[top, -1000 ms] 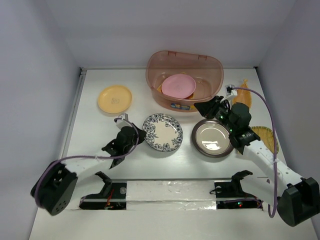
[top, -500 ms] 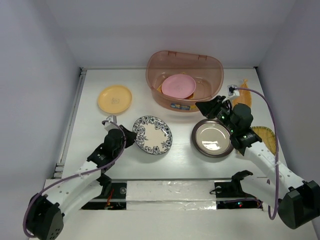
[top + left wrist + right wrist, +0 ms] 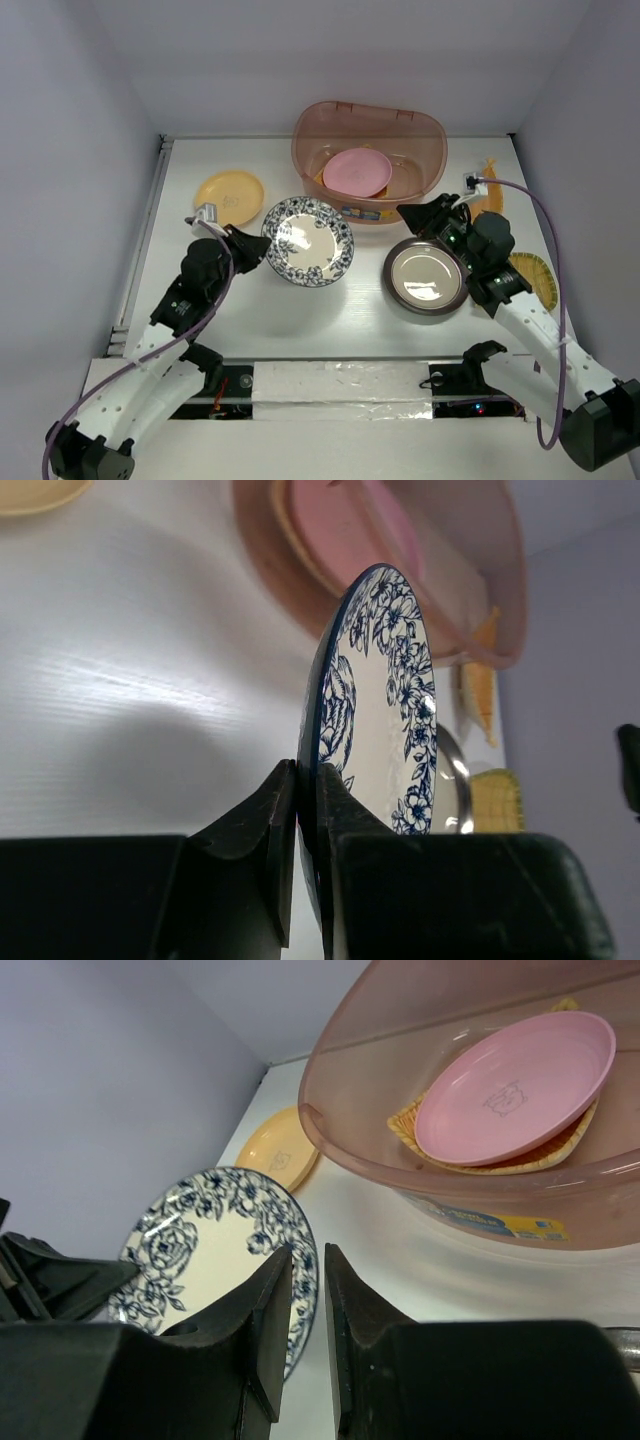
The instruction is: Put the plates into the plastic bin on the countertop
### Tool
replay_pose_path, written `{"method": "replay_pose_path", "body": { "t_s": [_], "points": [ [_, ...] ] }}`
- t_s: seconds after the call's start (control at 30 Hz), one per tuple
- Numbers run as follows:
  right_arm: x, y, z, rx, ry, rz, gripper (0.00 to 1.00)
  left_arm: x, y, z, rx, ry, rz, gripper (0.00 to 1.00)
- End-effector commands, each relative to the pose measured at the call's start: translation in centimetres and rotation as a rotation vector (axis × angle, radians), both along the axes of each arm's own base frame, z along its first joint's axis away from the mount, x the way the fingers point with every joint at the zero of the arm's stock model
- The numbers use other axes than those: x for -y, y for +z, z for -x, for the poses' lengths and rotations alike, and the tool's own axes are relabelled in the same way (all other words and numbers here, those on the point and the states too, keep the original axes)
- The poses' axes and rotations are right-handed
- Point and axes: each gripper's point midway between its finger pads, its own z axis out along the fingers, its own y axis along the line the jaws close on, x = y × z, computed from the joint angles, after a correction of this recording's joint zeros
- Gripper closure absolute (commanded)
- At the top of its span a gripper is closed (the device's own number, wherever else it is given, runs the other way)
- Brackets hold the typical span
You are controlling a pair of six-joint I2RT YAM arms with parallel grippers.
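- currently the blue-white floral plate [image 3: 308, 242] is pinched by its rim in the left gripper [image 3: 305, 780], raised off the worktop [image 3: 330, 320] and tilted, just in front of the plastic bin [image 3: 370, 108].
- the pink plate [image 3: 357, 171] is seen inside the bin, on an orange woven plate [image 3: 545, 1153].
- the right gripper [image 3: 308, 1255] is held at a narrow gap with nothing between its fingers, near the far rim of the metal plate [image 3: 425, 277].
- the yellow-orange plate [image 3: 229, 191] is seen flat on the worktop.

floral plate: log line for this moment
left pincer: shut on floral plate | plate: tilted, off countertop | plastic bin: holds pink plate
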Motion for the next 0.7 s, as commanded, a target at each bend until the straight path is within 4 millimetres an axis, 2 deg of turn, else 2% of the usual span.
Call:
{"method": "replay_pose_path", "body": {
  "t_s": [0.0,0.07,0.1,0.17,0.2,0.27,0.3,0.37,0.4,0.43,0.47,0.5,0.53,0.57,0.6,0.63,0.67],
  "points": [
    [0.5,1.8,0.7,0.055,-0.015,-0.001,0.74,1.7,12.7,0.0,0.301,-0.084,0.204,1.00],
    [0.8,2.5,1.2,0.072,-0.026,-0.003,0.74,2.0,15.3,0.1,0.356,-0.101,0.235,1.00],
    [1.0,2.8,1.3,0.075,-0.032,-0.005,0.74,2.2,15.5,-0.6,0.353,-0.103,0.235,1.00],
    [1.4,3.1,1.6,0.084,-0.044,-0.007,0.76,2.6,18.1,-1.1,0.406,-0.114,0.265,1.00],
    [1.6,3.5,2.0,0.089,-0.049,-0.011,0.80,3.1,17.9,-2.1,0.396,-0.116,0.265,1.00],
    [2.1,4.1,2.4,0.102,-0.066,-0.016,0.94,3.6,20.4,-3.1,0.452,-0.120,0.292,1.00],
    [2.4,4.5,2.9,0.110,-0.071,-0.017,1.00,4.3,19.7,-4.8,0.429,-0.115,0.278,1.00],
    [2.7,5.2,3.3,0.126,-0.078,-0.017,1.00,4.8,22.6,-6.2,0.495,-0.113,0.290,1.00],
    [2.7,5.3,3.5,0.128,-0.076,-0.013,1.00,5.8,21.4,-8.3,0.461,-0.118,0.264,1.00],
    [2.8,5.5,3.8,0.134,-0.075,-0.016,1.00,6.3,22.2,-9.0,0.478,-0.127,0.264,1.00],
    [2.7,5.6,3.9,0.135,-0.067,-0.016,1.00,6.7,23.9,-9.8,0.509,-0.131,0.274,1.00],
    [2.7,5.5,4.0,0.129,-0.066,-0.012,1.00,7.8,22.5,-11.9,0.476,-0.134,0.259,1.00],
    [2.7,5.5,4.0,0.131,-0.064,-0.012,1.00,8.1,22.8,-12.8,0.481,-0.135,0.254,1.00],
    [2.7,5.4,4.2,0.130,-0.057,-0.011,1.00,8.5,24.6,-13.5,0.512,-0.135,0.260,1.00],
    [2.7,5.3,4.2,0.127,-0.057,-0.007,1.00,9.3,23.0,-15.6,0.477,-0.132,0.239,1.00],
    [2.7,5.3,4.2,0.127,-0.058,-0.007,1.00,9.7,23.0,-16.4,0.477,-0.132,0.227,1.00],
    [2.7,5.3,4.3,0.129,-0.057,-0.006,1.00,10.1,24.6,-17.0,0.505,-0.137,0.235,1.00]
  ]
}}
